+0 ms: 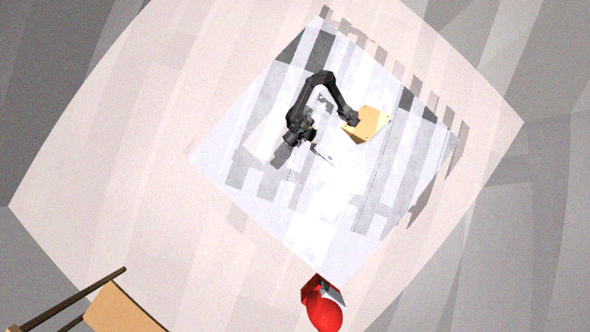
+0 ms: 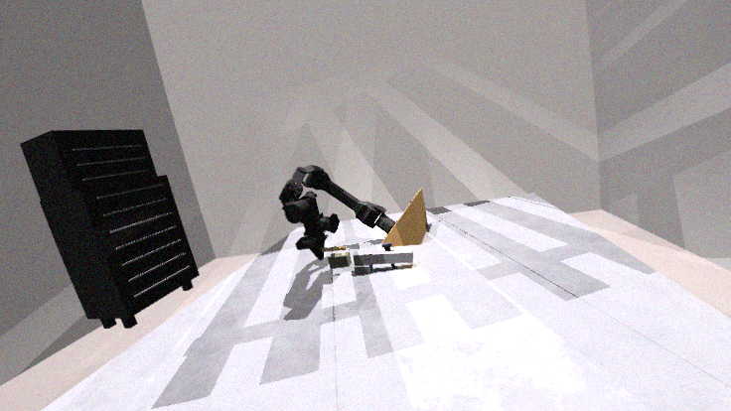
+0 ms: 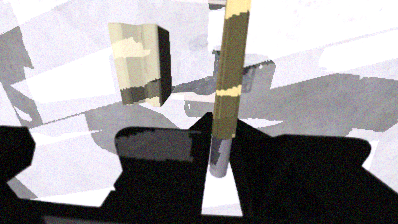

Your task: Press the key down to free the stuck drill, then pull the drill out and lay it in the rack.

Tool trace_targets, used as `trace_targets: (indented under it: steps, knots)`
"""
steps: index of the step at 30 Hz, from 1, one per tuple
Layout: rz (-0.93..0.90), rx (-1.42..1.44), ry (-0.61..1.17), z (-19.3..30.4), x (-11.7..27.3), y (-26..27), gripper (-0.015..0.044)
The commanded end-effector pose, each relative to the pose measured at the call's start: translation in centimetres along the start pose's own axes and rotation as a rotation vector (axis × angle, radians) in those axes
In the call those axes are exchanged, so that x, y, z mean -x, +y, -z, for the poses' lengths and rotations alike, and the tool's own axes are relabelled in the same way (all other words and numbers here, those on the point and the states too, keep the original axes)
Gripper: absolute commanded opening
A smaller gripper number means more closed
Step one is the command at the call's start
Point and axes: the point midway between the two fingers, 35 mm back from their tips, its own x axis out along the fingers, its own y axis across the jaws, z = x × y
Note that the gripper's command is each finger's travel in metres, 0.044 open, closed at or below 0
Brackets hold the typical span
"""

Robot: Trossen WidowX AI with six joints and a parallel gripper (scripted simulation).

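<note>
My gripper point(image 2: 322, 250) point(image 3: 217, 117) is shut on the grey shank of the yellow drill point(image 2: 335, 248) point(image 3: 232, 60), which points away from the fingers. In the wrist view the drill's far end is cut off by the frame; in the exterior view it appears to end just short of the long grey housing point(image 2: 383, 259). The dark key point(image 1: 329, 157) point(image 2: 386, 246) stands on top of that housing. A cream grooved block, apparently the rack point(image 2: 339, 260) point(image 3: 140, 65), stands low beside the drill, to its left in the wrist view. The drill is above the table, not resting in the block.
An orange wedge-shaped board point(image 1: 369, 123) point(image 2: 411, 227) stands behind the housing, close by the arm's base. Away from the work are a black drawer cabinet point(image 2: 122, 224), a red rounded object point(image 1: 325, 311) and a wooden piece of furniture point(image 1: 119, 309).
</note>
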Motion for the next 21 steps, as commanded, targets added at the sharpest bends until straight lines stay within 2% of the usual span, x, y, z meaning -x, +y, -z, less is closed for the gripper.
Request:
trace_targets:
  steps: [1, 21]
  knots:
    - [0.002, -0.006, 0.000, 0.0, 0.3, -0.1, 0.0000]
    - [0.002, -0.006, 0.000, 0.3, 0.7, 1.0, 0.0000]
